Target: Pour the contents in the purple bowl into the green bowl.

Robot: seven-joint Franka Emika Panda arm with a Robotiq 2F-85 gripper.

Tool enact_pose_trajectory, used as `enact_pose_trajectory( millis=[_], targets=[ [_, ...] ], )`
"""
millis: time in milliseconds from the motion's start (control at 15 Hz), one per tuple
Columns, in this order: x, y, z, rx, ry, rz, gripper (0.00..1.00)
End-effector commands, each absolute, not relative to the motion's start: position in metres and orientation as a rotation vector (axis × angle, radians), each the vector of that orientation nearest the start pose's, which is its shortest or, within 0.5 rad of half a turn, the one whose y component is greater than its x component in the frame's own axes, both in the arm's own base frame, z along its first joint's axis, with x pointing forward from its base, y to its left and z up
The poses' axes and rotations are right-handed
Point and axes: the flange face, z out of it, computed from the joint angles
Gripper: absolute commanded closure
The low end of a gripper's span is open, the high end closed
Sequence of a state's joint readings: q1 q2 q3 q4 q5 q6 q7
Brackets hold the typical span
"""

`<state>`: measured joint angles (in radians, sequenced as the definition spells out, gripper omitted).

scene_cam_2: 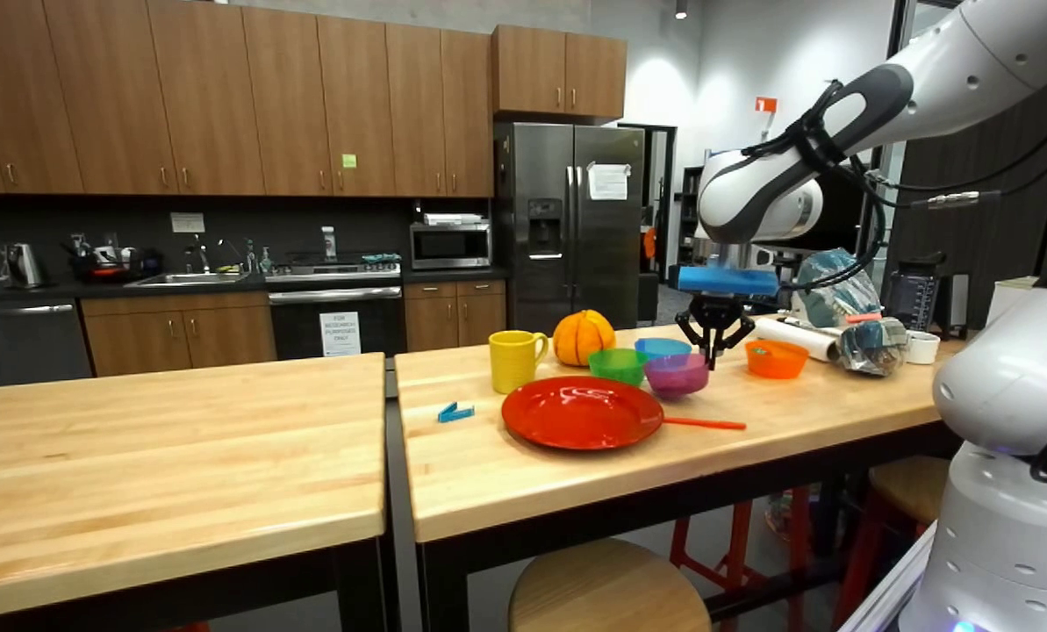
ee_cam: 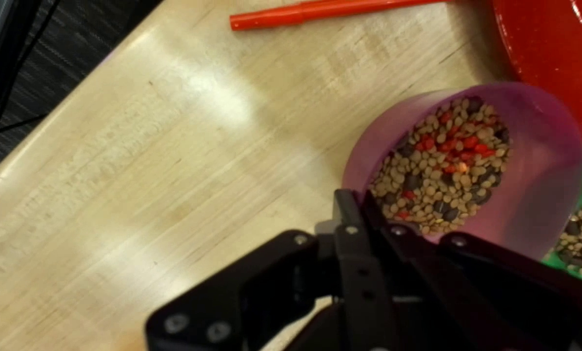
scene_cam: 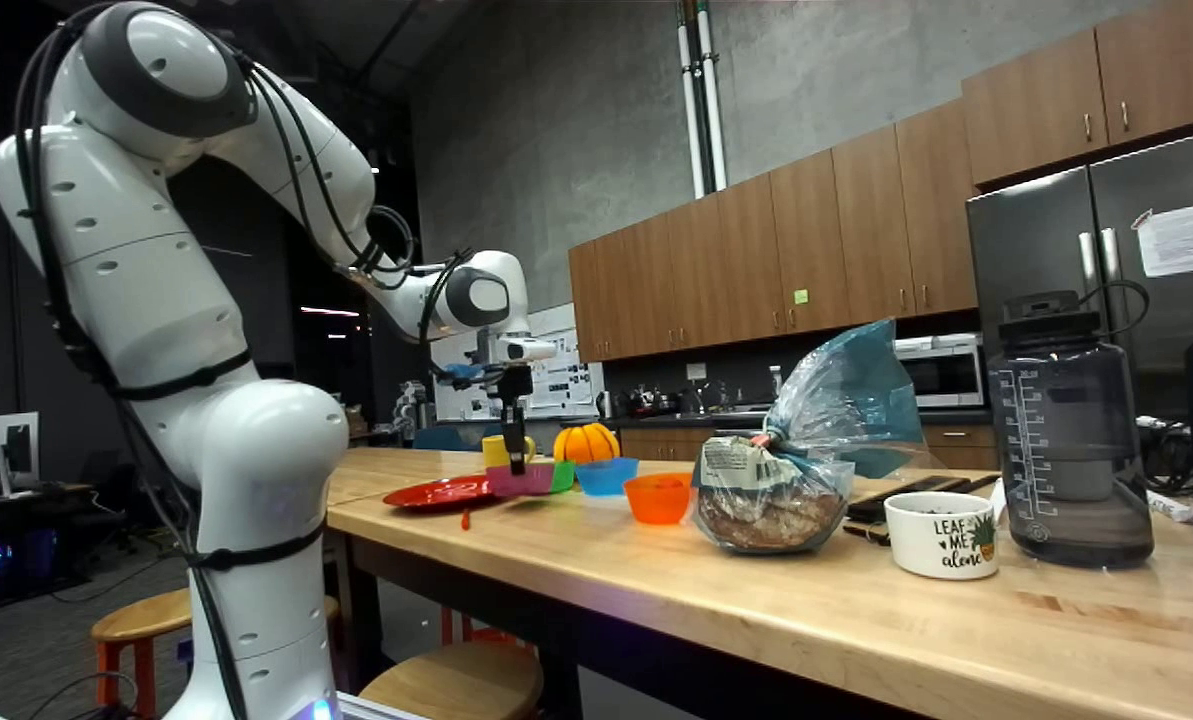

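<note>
"What's on the wooden table (scene_cam_2: 462, 474)?"

"A red plate (scene_cam_2: 583, 412), yellow mug (scene_cam_2: 512, 363), pumpkin (scene_cam_2: 584, 338), the green bowl (scene_cam_2: 616, 369), a blue bowl (scene_cam: 608, 478), an orange bowl (scene_cam_2: 778, 363)."

"Beside the plate?"

"A red marker (scene_cam_2: 707, 423); well apart, a plastic bag (scene_cam: 786, 470), white pot (scene_cam: 941, 545) and water bottle (scene_cam: 1068, 460)."

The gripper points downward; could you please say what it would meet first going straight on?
Probably the table, below the purple bowl whose rim the gripper holds; any gap there is hard to judge.
</note>
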<state>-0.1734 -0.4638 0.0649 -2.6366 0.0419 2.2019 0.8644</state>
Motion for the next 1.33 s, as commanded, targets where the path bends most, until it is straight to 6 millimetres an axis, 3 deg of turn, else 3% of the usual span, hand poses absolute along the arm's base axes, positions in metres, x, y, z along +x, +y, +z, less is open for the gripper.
enact_pose_trajectory(
  millis=[0, 267, 733, 1267],
  targets=[
    [0.394, -0.049, 0.424, -2.734, 1.436, -0.027, 0.99],
    [0.4, -0.065, 0.45, -2.771, 1.356, -0.044, 0.99],
    [0.423, -0.066, 0.507, -2.929, 1.036, -0.08, 0.99],
    [0.454, -0.051, 0.535, -3.196, 0.716, -0.145, 0.99]
  ],
)
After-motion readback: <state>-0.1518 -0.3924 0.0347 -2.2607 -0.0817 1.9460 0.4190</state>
